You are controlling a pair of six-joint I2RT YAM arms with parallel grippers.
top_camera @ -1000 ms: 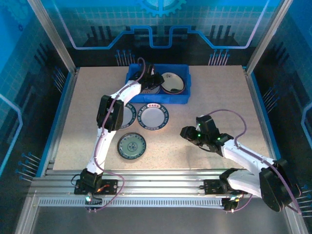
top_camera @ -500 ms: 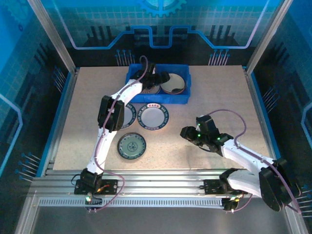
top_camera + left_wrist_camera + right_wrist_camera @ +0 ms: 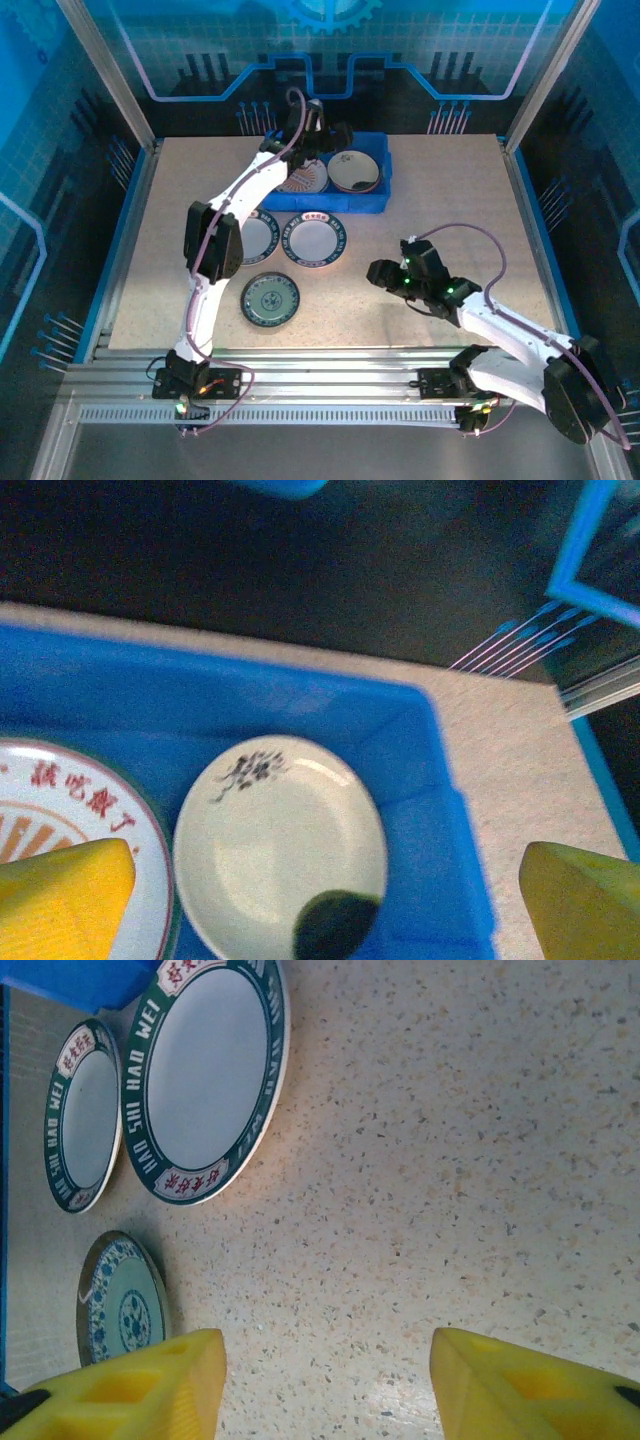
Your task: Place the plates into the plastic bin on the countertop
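left fingers: spread wide, gripping nothing, over the bright blue rectangular plastic bin
bin: I see two plates lying side by side in it: a round cream plate with a dark sprig on the right, a round white plate with red lettering and orange rays on the left
right fingers: released, empty, above the bare beige speckled bench
on bench: white plate with green lettered rim, matching plate of the same size, blue-green patterned plate
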